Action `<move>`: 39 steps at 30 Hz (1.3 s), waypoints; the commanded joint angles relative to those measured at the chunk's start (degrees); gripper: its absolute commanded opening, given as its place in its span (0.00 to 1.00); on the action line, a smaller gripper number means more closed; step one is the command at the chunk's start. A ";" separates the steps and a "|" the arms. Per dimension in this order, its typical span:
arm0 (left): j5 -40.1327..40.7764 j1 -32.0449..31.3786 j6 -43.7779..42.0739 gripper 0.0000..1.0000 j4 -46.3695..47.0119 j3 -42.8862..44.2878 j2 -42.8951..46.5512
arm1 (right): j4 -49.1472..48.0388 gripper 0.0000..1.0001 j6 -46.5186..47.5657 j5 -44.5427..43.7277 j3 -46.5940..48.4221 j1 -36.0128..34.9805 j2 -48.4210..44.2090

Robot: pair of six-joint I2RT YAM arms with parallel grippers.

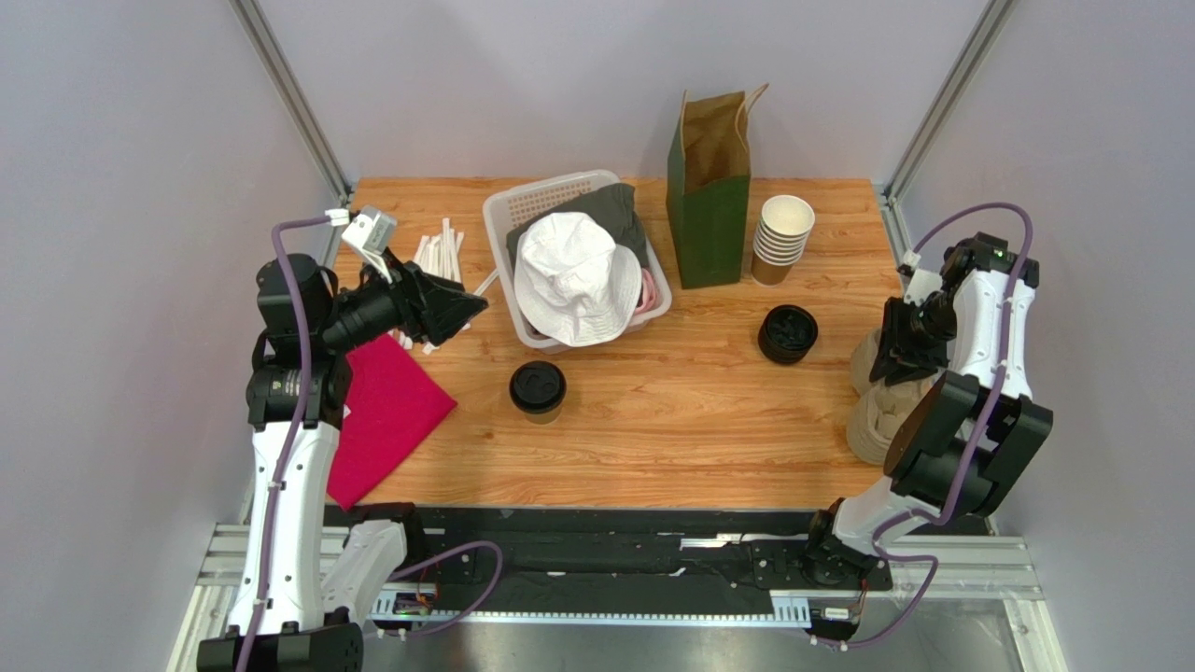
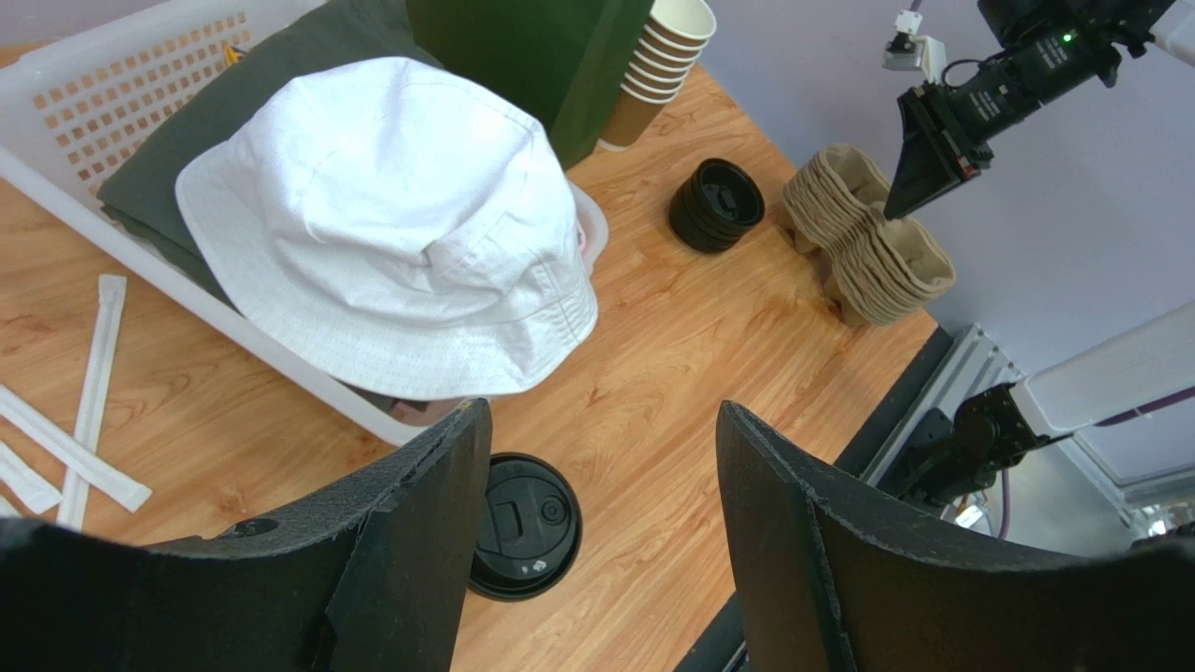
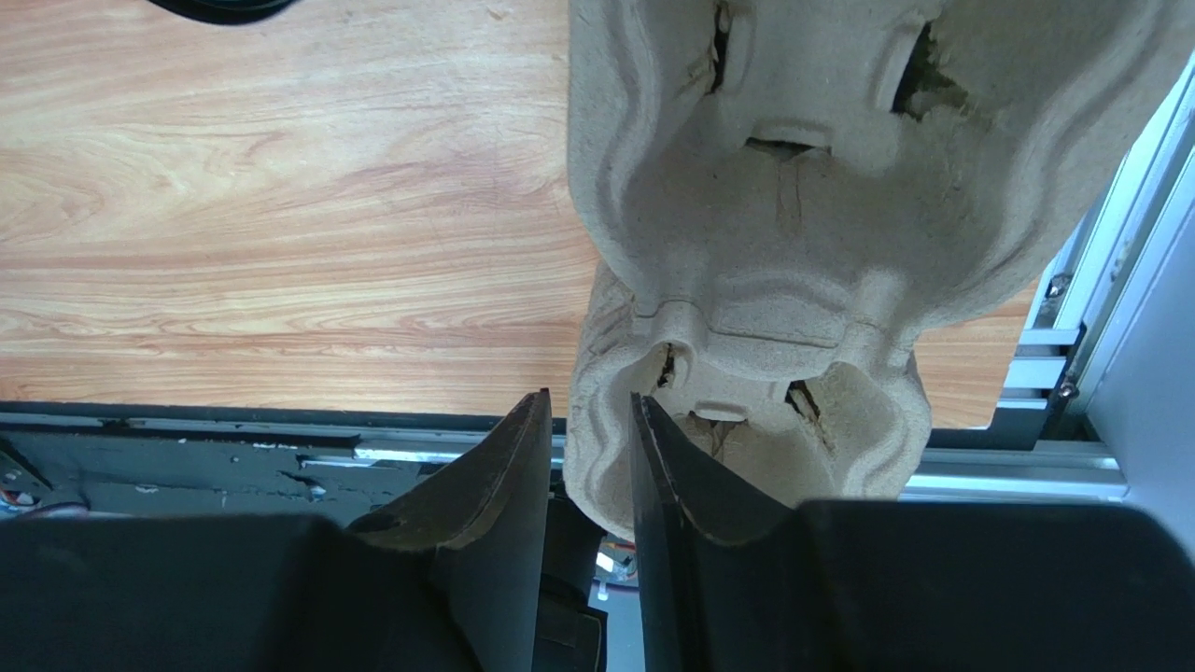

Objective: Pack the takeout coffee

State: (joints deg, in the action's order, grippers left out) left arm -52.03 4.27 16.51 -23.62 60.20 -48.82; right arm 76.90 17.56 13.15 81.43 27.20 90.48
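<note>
item: takeout coffee (image 1: 537, 385), lidded, upright at 6 o'clock of basket (image 1: 493, 224); left gripper (image 1: 463, 308) spread empty at its 10 o'clock; right gripper (image 3: 582, 406) part open above pulp carriers at coffee's 3 o'clock: peel one carrier only, lift level.

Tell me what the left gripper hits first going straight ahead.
Likely nothing near: it would pass well above the basket and white hat, though depth is unclear. The lidded cup sits off to one side.

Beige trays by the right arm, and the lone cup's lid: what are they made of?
The beige trays look like moulded paper pulp: matte, fibrous, ragged at the slots. The lid seems black plastic: smooth, faintly glossy, with moulded ridges.
</note>
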 commanded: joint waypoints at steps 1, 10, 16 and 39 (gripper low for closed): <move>-0.88 0.47 -0.08 0.69 2.79 -1.05 0.48 | -0.26 0.31 -0.86 -3.65 -2.32 0.31 -3.20; -0.70 0.47 -0.43 0.69 2.35 -1.06 -0.05 | -2.46 0.33 -1.83 -3.39 -2.68 0.31 -1.62; -0.53 0.47 -0.96 0.69 2.35 -2.02 -0.14 | -2.99 0.33 -2.71 -2.69 -1.36 0.31 -0.57; -0.18 0.47 -1.31 0.69 2.79 -3.25 -1.46 | -5.10 0.25 -2.09 -4.44 -1.27 0.05 3.65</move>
State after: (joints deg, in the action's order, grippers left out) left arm -51.96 4.27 16.38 -22.87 57.30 -50.46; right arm 73.93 15.86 9.89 80.20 27.18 94.06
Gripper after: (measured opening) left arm 0.687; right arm 0.261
